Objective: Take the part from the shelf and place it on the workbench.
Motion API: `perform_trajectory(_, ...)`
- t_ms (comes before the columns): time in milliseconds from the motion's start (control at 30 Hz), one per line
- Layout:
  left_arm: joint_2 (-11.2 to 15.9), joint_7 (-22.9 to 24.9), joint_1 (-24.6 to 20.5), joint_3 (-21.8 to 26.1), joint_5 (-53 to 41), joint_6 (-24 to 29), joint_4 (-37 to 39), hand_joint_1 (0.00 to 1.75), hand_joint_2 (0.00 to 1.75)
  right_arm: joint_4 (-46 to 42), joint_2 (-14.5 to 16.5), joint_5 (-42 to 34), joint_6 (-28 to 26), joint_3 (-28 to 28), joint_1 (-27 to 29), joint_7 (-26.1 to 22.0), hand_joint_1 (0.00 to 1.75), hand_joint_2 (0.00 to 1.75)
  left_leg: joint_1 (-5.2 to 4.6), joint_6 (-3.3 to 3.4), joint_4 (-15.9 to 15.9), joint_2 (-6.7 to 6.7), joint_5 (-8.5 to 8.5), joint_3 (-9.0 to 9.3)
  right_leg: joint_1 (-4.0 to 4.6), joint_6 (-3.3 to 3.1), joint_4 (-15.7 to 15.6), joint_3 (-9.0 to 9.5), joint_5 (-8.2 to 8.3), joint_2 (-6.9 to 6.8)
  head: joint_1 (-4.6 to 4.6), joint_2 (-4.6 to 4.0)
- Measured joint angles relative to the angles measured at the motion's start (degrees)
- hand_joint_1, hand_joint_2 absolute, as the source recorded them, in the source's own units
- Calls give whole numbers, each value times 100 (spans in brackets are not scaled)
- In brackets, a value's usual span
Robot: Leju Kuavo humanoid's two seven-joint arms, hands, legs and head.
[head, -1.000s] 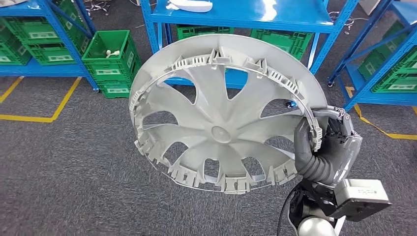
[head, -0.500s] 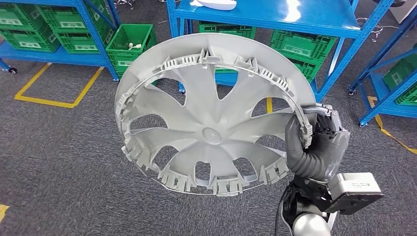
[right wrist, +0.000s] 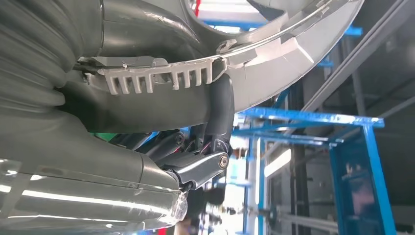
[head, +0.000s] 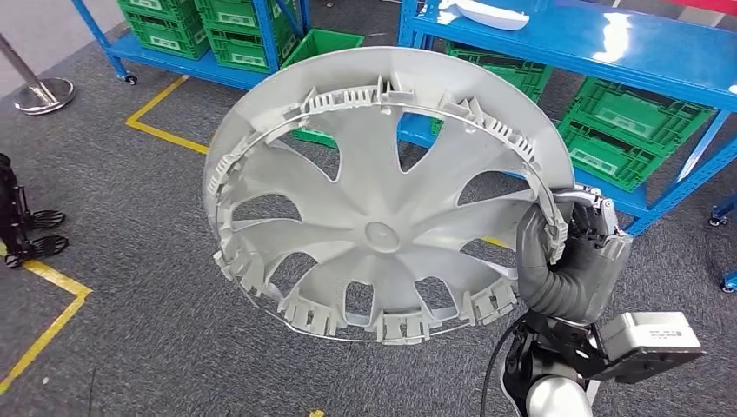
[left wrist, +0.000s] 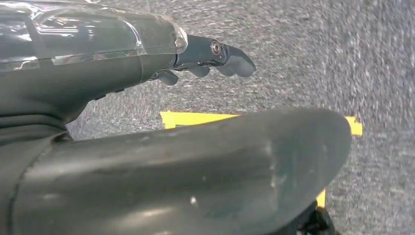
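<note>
The part is a large grey wheel cover (head: 374, 234), held up on edge in front of me with its ribbed inner side toward the head camera. My right hand (head: 565, 261) grips its rim on the right side. In the right wrist view the thumb and dark fingers (right wrist: 220, 112) clamp the clip-lined rim of the wheel cover (right wrist: 293, 54). My left hand (left wrist: 147, 54) hangs over grey carpet and holds nothing, its dark fingers (left wrist: 230, 58) lying loosely outstretched.
Blue shelves (head: 608, 43) with green crates (head: 608, 130) stand behind the cover, and a white part (head: 487, 10) lies on the top board. Yellow tape (head: 165, 126) marks the carpet. A post's round base (head: 39, 91) and a dark legged object (head: 26, 230) are at the left.
The whole picture has shifted: the shelves slid to the right and a post base came into view at the left, so the camera has turned. The right hand's hold on the wheel cover is unchanged.
</note>
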Motion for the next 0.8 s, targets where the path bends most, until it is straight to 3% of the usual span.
perform_trajectory(33, 1, -1, -1, -1, 1, 14, 0, 0, 0, 3, -7, -79, 0, 20, -33, -15, 162, 175, 9, -23, 5, -47, 14, -28, 7, -19, -102, 40, 12, 45, -3, 0)
perform_trajectory(100, 17, 1, 2, -4, 3, 29, 1, 0, 0, 9, -30, -269, 1, 65, -110, -51, 162, 175, 19, -81, 15, -131, 41, -90, 1, -29, -207, 63, 14, -66, 10, 0)
perform_trajectory(133, 31, 3, 8, -6, 5, 31, -1, 0, 0, 15, -43, -356, 2, 92, -155, -72, 162, 175, 6, -110, 41, -58, 16, -126, -15, -34, -276, 78, 24, -127, 9, 0)
perform_trajectory(200, 63, 5, 6, -15, 8, 32, -5, 0, 0, 28, -68, -528, 4, 154, -234, -120, 162, 175, 3, -186, 353, 236, -209, -303, -53, -52, -397, 105, 56, -266, -58, 0)
perform_trajectory(233, 69, 4, 4, -19, 9, 32, -8, 0, 0, 38, -87, -613, 4, 187, -261, -141, 162, 175, 24, -233, 668, 395, -387, -455, -48, -57, -406, 104, 66, -329, -105, 0)
perform_trajectory(300, 87, 0, 1, -25, 9, 30, -9, 0, 0, 52, -137, -759, 4, 264, -305, -179, 162, 175, 103, -317, 1364, 466, -662, -786, -49, -51, -393, 97, 59, -487, -166, 0)
perform_trajectory(333, 95, -3, 5, -26, 9, 29, -9, 0, 0, 58, -160, -803, 4, 304, -323, -192, 162, 175, 135, -351, 1517, 469, -663, -860, -54, -37, -380, 96, 48, -566, -186, 0)
perform_trajectory(367, 105, -5, 9, -28, 9, 29, -9, 0, 0, 63, -177, -829, 4, 342, -341, -203, 162, 175, 159, -380, 1454, 483, -559, -827, -63, -18, -364, 96, 33, -637, -204, 0)
perform_trajectory(400, 116, -8, 11, -29, 9, 29, -9, 0, 0, 70, -191, -842, 4, 373, -360, -213, 162, 175, 177, -404, 1180, 535, -372, -685, -74, 9, -342, 98, 14, -701, -219, 0)
perform_trajectory(433, 126, -9, 10, -30, 9, 29, -9, 0, 0, 77, -203, -851, 4, 405, -380, -220, 162, 175, 182, -428, 790, 675, -197, -488, -80, 43, -314, 101, -10, -759, -232, 0)
perform_trajectory(500, 133, -15, 6, -32, 8, 29, -13, 0, 0, 85, -228, -863, 4, 455, -421, -229, 162, 175, 153, -390, 212, 950, -7, -202, -59, 114, -257, 100, -56, -850, -262, 0)
perform_trajectory(533, 132, -16, 7, -33, 8, 29, -14, 0, 0, 85, -239, -865, 4, 474, -434, -233, 162, 175, 133, -342, 111, 1022, -8, -162, -42, 143, -244, 103, -67, -890, -260, 0)
perform_trajectory(600, 136, -18, 12, -34, 9, 29, -13, 0, 0, 85, -260, -868, 4, 504, -447, -235, 162, 175, 114, -218, 114, 920, -8, -194, -33, 191, -249, 116, -73, -971, -232, 0)
perform_trajectory(667, 146, -17, 9, -34, 9, 29, -11, 0, 0, 86, -286, -867, 4, 542, -459, -238, 162, 175, 122, -135, 103, 778, 18, -206, -64, 246, -140, 80, -199, -811, -195, 0)
perform_trajectory(733, 150, -19, -4, -34, 9, 29, -12, 0, 0, 86, -319, -867, 3, 573, -466, -241, 162, 175, 128, -69, 92, 625, 45, -203, -76, 269, 415, -144, -550, -500, -139, 0)
perform_trajectory(800, 147, -20, -12, -36, 9, 29, -13, 0, 0, 89, -351, -870, 2, 592, -459, -243, 162, 175, 100, -25, 94, 460, 59, -208, -61, 244, 1198, -487, -881, -377, -70, 0)
